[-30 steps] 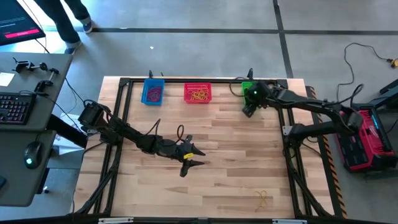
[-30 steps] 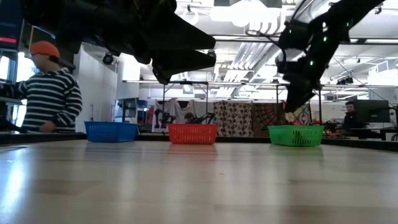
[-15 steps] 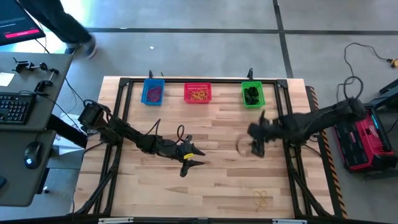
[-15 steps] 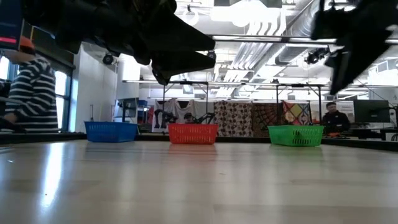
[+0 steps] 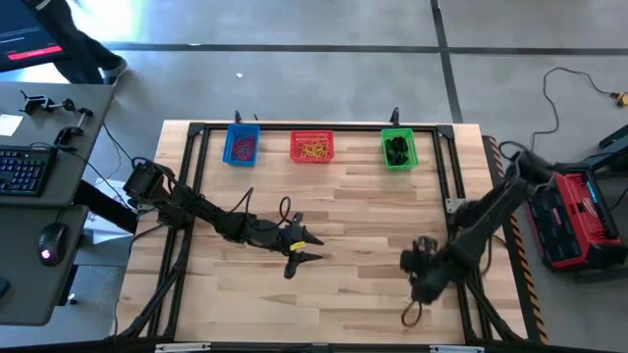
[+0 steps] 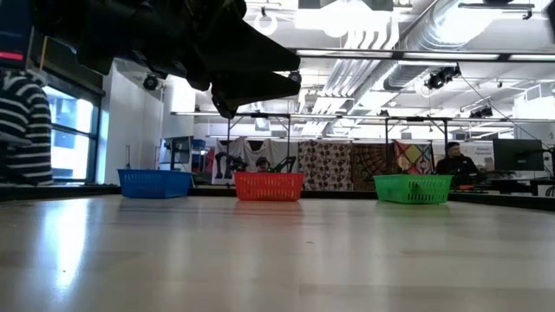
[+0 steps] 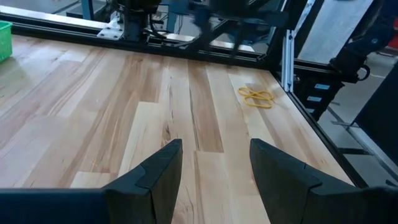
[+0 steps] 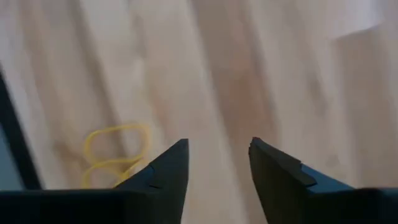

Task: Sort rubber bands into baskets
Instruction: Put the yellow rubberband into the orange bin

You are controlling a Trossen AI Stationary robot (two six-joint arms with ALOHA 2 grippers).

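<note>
Three baskets stand in a row along the far edge: blue (image 5: 241, 145), red (image 5: 312, 147) and green (image 5: 397, 149), each with rubber bands inside. A few yellow rubber bands (image 5: 412, 314) lie flat on the wood near the near right corner, and also show as rubber bands (image 8: 115, 152) and rubber bands (image 7: 255, 97). My right gripper (image 5: 422, 284) hangs open, pointing down, just on the far side of them, touching nothing (image 8: 217, 165). My left gripper (image 5: 302, 247) waits open above the table's middle (image 7: 214, 168).
Black frame rails (image 5: 459, 196) run along the table's edges and corner posts rise by the baskets. In the low view the baskets show as blue (image 6: 154, 183), red (image 6: 269, 185) and green (image 6: 413, 188). A desk with a keyboard (image 5: 25, 167) stands off the left side.
My right gripper has swung from above the green basket at the far edge toward the near right corner, rolling its wrist and tipping more steeply down. It now hangs over bare wood beside the yellow bands. It has left the low view.
</note>
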